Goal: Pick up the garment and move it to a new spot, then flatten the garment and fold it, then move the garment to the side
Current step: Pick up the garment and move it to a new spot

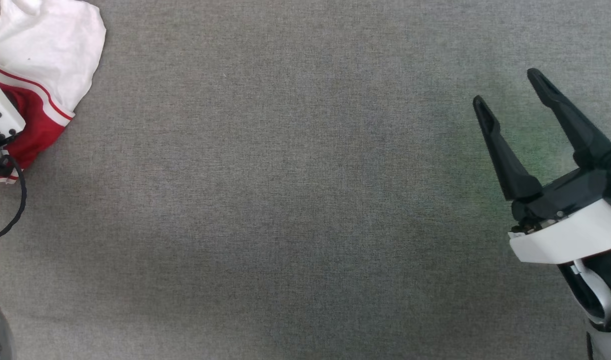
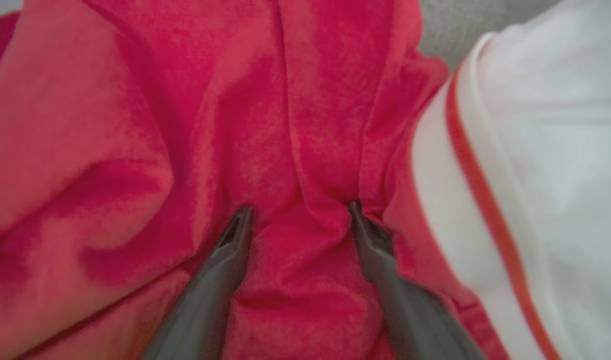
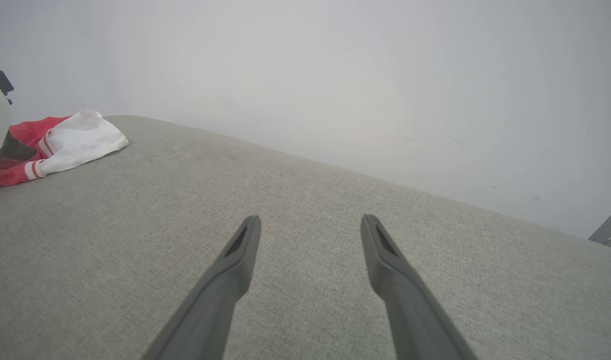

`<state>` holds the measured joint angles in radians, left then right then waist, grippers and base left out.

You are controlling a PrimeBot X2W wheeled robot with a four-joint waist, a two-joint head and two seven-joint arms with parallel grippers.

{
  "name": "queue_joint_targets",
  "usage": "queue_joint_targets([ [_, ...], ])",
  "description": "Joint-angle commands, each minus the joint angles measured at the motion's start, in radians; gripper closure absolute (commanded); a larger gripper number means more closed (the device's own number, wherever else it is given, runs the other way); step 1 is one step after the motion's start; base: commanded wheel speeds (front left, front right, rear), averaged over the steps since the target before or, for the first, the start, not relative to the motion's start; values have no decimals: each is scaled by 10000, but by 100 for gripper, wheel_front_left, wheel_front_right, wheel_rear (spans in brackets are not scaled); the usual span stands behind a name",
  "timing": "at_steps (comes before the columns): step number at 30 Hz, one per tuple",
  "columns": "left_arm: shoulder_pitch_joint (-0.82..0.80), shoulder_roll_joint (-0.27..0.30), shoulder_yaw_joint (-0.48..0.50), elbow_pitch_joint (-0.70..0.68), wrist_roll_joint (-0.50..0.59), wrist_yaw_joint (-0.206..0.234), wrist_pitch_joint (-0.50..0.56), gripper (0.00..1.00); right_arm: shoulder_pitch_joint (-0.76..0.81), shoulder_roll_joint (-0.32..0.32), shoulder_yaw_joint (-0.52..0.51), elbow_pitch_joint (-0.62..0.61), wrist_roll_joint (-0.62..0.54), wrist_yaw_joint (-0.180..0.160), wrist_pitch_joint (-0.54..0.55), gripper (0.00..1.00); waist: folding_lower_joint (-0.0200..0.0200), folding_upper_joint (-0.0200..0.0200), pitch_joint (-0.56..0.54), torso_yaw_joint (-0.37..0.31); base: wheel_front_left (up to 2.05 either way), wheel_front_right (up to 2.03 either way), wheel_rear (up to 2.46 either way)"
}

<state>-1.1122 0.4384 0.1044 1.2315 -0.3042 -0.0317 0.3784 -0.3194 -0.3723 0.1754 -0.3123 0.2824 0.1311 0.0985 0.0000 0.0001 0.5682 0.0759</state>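
Crumpled red-and-white garment (image 1: pixel 40 55) at ten o'clock on the grey desk (image 1: pixel 285 200), left tool (image 2: pixel 300 207) spread wide, tips apparently sunk in its blurred red folds; right tool (image 1: pixel 505 86) released, empty, at three o'clock; lifting, flattening and folding all remain.

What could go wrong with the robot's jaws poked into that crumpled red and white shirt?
1. The left jaws stand open, tips sunk in bunched folds of the garment; closing might catch several layers, so it may lift as a clump.
2. The garment lies at the head view's far left edge, partly cut off, so watching the lift could be hard.
3. The black cable loops beside it and might snag.
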Motion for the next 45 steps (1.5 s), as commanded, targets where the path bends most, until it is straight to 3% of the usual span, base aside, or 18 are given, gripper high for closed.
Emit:
queue_joint_targets([
  [1,1362,-1220,-87,970,-209,-195,784,0,-52,15,-31,-139,49,-7,82,0,0,-1,25,0,0,0,0],
  [4,1475,-1291,-239,988,-131,-195,772,3,13,42,-114,-273,53,-7,170,0,0,-1,55,18,0,0,0],
  [5,1480,-1257,-298,998,-89,-245,634,100,30,48,-154,-285,40,-7,185,0,0,-1,59,41,0,0,0],
  [18,-146,-32,-960,-99,458,-644,-1432,100,486,450,-644,87,-3,-7,-74,0,0,-1,-1089,873,0,0,0],
  [29,-926,251,-1795,-784,937,-902,-2335,100,865,968,-648,654,-89,-7,-431,0,0,-1,-2522,1482,0,0,0],
  [36,-1479,324,-2472,-1610,1024,-977,-2206,100,1136,1386,-702,912,-142,-7,-653,0,0,-1,-3331,1778,0,0,0],
  [40,-1551,218,-3194,-2401,582,-986,-1793,100,1287,1564,-864,985,-167,-7,-754,0,0,-1,-3669,1819,0,0,0],
  [45,-1246,612,-4255,-3912,-426,-987,-963,100,1499,1765,-1186,980,-274,-7,-887,0,0,-1,-4033,1653,0,0,0],
])
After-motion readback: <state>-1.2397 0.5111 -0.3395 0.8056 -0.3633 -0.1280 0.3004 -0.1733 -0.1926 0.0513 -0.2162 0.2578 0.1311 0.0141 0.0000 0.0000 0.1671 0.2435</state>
